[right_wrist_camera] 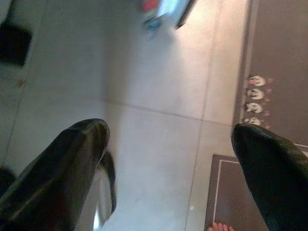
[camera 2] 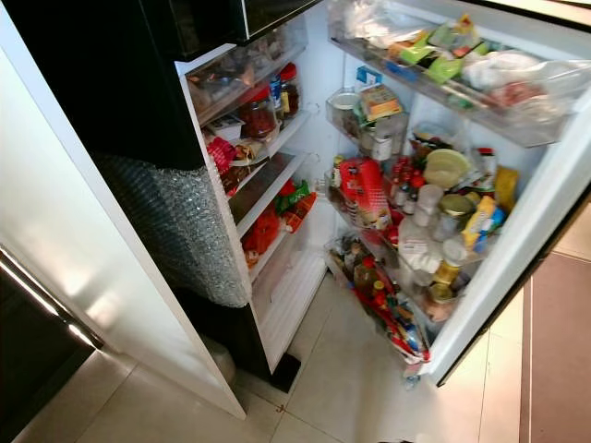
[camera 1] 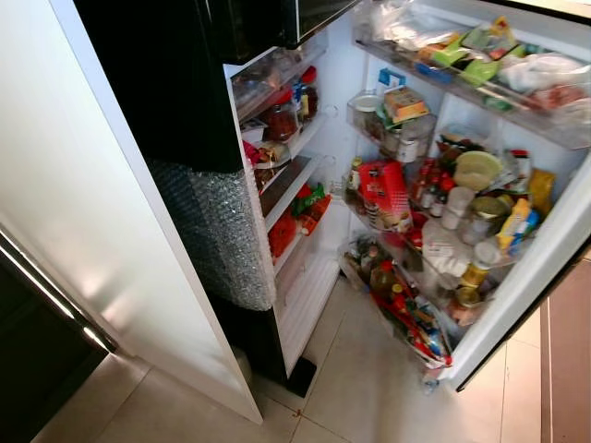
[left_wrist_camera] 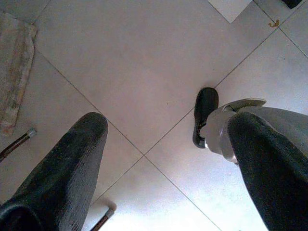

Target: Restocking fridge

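Observation:
The fridge stands open ahead of me, its inner shelves holding jars and red packets. Its door swings out to the right, packed with bottles, jars and a red packet. Bagged food fills the top door shelf. My left gripper hangs open over the tile floor, holding nothing. My right gripper hangs open over the floor too, with nothing between its fingers.
Bubble wrap covers the fridge's side wall. A white panel and a dark appliance stand at the left. The tile floor lies before the fridge, with a dark mat to the right. A person's toes rest on a mat.

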You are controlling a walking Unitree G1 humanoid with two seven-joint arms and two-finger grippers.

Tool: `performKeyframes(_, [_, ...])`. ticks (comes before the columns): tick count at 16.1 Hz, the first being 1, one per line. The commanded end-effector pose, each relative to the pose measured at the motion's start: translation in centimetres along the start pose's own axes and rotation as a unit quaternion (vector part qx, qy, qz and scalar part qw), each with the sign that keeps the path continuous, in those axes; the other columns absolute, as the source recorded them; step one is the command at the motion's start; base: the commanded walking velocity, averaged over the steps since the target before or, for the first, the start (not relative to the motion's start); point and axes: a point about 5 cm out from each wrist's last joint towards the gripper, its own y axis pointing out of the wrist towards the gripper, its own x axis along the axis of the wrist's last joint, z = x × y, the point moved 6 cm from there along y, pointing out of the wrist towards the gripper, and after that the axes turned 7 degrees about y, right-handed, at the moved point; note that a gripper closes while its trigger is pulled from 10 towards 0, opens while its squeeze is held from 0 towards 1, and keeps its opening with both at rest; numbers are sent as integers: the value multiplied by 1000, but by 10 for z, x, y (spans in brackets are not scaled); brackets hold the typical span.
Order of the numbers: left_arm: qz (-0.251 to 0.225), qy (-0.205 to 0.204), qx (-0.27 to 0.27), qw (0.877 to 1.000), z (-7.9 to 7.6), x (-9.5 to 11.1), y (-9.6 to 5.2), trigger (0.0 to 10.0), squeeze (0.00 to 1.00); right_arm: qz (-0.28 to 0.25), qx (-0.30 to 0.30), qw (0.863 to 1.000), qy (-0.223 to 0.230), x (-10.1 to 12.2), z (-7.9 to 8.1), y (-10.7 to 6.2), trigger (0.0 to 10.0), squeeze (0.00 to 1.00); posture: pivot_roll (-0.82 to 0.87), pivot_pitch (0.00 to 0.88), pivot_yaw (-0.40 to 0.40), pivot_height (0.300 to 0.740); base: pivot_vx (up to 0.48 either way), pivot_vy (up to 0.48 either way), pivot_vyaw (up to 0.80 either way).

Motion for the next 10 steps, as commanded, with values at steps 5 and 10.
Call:
performKeyframes(5, [4,2,5,1000,4,-2,-1,10000,0,-133,-180,967,125,89,-96,6,10000,0,-80,0,59,740,0,0,0])
performKeyframes(10, [3,3,5,1000,4,-2,-1,10000,0,-263,-206,934,128,164,-106,-5,10000,0,-69,0,54,740,0,0,0])
